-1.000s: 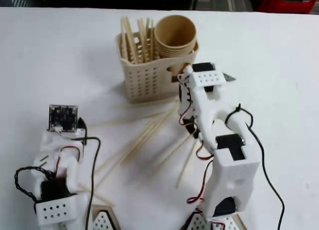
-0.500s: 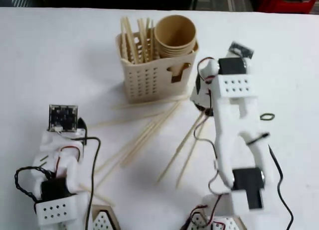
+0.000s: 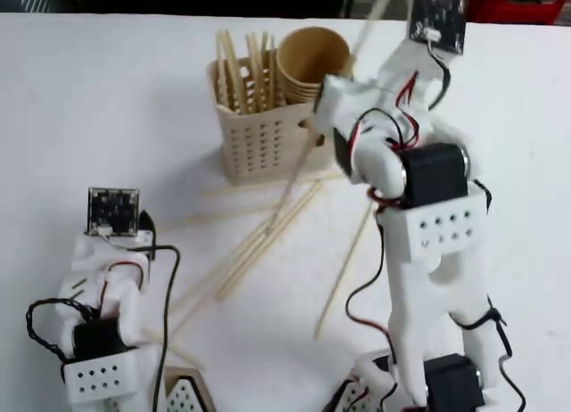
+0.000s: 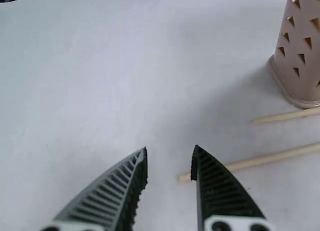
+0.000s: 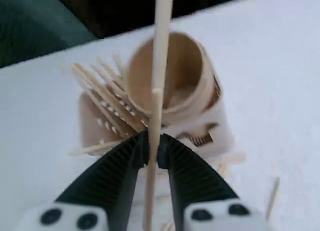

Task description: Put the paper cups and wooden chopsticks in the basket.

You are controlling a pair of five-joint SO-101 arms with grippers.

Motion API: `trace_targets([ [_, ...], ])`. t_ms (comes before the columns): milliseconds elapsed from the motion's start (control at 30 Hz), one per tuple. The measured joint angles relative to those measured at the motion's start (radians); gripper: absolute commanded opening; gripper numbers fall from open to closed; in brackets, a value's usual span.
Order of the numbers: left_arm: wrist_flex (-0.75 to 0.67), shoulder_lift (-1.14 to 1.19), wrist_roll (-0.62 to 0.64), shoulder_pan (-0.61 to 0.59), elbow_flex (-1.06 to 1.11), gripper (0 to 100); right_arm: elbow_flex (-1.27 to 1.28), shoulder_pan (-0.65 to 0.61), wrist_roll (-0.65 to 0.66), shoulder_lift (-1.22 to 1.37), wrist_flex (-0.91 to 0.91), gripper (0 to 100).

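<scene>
A cream slotted basket [image 3: 259, 140] holds stacked paper cups [image 3: 312, 60] and several wooden chopsticks [image 3: 239, 69]. My right gripper [image 5: 152, 142] is shut on two chopsticks [image 5: 161, 51], held aloft in front of the basket [image 5: 220, 133] and the cups [image 5: 177, 86]. In the high view these chopsticks slant past the cups, under the raised right arm [image 3: 428, 189]. More chopsticks [image 3: 250, 251] lie loose on the table. At the lower left my left gripper [image 4: 170, 152] hovers open over bare table, near two chopsticks [image 4: 260, 161].
The white table [image 3: 107, 100] has free room at the left and far right. One chopstick [image 3: 348, 260] lies beside the right arm's base. A basket corner [image 4: 300, 51] stands ahead of the left gripper. Dark objects line the far table edge.
The right arm has risen from the table beside the basket and swung toward the cups, carrying two chopsticks up with it. The left arm has not moved.
</scene>
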Motion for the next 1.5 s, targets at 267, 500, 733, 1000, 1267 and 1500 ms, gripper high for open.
trace_targets([
  [267,0.000,0.000,-0.018,0.000,0.000,16,-0.075,-0.069,0.176,0.003,-0.356,1.6],
  [500,0.000,0.000,-0.044,0.000,0.000,16,-0.075,-0.074,0.247,0.123,-0.660,1.7],
  [733,0.000,0.000,-0.044,0.000,0.002,16,-0.074,-0.072,0.285,0.238,-0.744,1.7],
  [1000,0.000,0.000,-0.046,0.000,0.002,16,0.087,-0.121,0.400,0.288,-0.744,1.7],
  [1267,0.000,0.000,-0.046,0.000,0.002,16,0.172,-0.137,0.407,0.290,-0.741,13.5],
  [1500,0.000,0.000,-0.046,0.000,0.002,16,0.172,-0.137,0.407,0.247,-0.589,10.9],
])
